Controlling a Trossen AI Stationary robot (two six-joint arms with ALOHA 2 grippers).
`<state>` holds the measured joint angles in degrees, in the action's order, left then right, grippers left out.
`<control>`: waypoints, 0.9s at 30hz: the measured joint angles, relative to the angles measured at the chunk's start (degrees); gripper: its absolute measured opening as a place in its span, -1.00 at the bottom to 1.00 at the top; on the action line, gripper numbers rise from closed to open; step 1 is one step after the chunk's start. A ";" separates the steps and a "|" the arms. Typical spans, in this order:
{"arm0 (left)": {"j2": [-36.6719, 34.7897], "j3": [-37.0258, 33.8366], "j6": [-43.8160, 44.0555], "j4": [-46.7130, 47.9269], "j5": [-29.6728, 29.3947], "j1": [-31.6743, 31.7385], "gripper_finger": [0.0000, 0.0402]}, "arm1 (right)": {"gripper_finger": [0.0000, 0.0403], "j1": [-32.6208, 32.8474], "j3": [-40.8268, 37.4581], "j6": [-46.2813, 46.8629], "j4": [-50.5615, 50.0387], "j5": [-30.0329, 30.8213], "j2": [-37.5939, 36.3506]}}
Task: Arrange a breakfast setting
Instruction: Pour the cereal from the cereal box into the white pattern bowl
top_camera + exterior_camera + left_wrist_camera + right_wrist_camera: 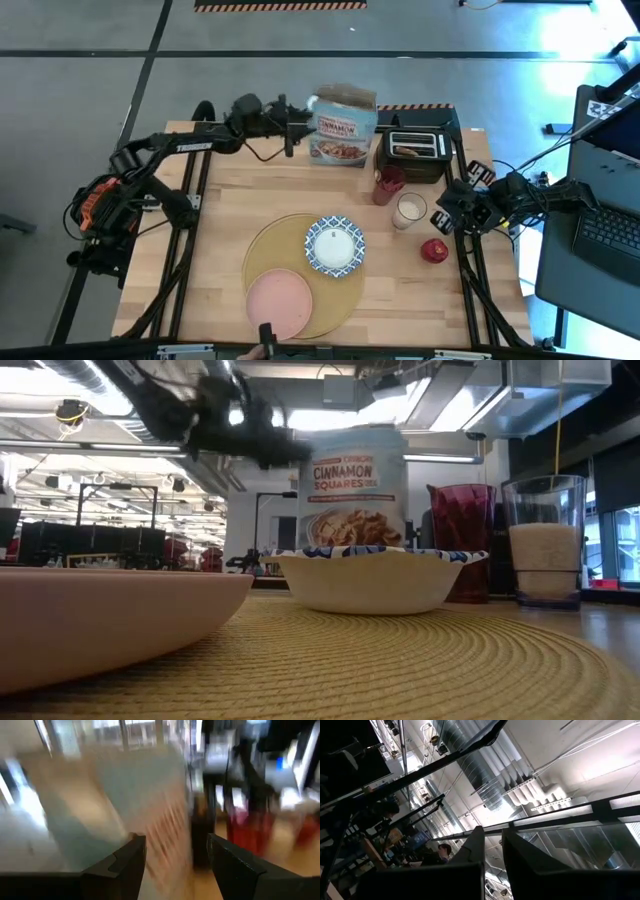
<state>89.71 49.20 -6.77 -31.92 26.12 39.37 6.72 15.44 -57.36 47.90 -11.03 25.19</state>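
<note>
High view shows your left gripper, fingers spread, beside the cereal box at twelve o'clock; bowl sits on the placemat, plate at six. Right gripper pressed together at three.

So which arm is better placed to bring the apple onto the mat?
Right. Its tool sits just beside the apple at the table's right side, while the left tool is far off at the cereal box along the back edge.
</note>
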 joint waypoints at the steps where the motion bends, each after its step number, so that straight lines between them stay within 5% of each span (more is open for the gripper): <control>1: 1.21 -0.18 -0.45 1.00 -0.55 -0.03 0.00 | -0.81 0.00 0.00 0.02 0.02 0.00 0.00; 18: 1.81 0.03 -1.31 -0.79 -2.91 0.16 0.00 | -0.81 0.02 -0.02 0.02 -1.17 0.02 0.00; 27: -0.25 0.03 -1.35 7.97 -3.10 0.16 0.00 | -0.81 0.02 -0.04 0.04 -1.50 0.02 0.00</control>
<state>89.46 49.23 -8.12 -23.96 23.02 39.53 6.74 15.40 -57.32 46.40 -11.00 25.19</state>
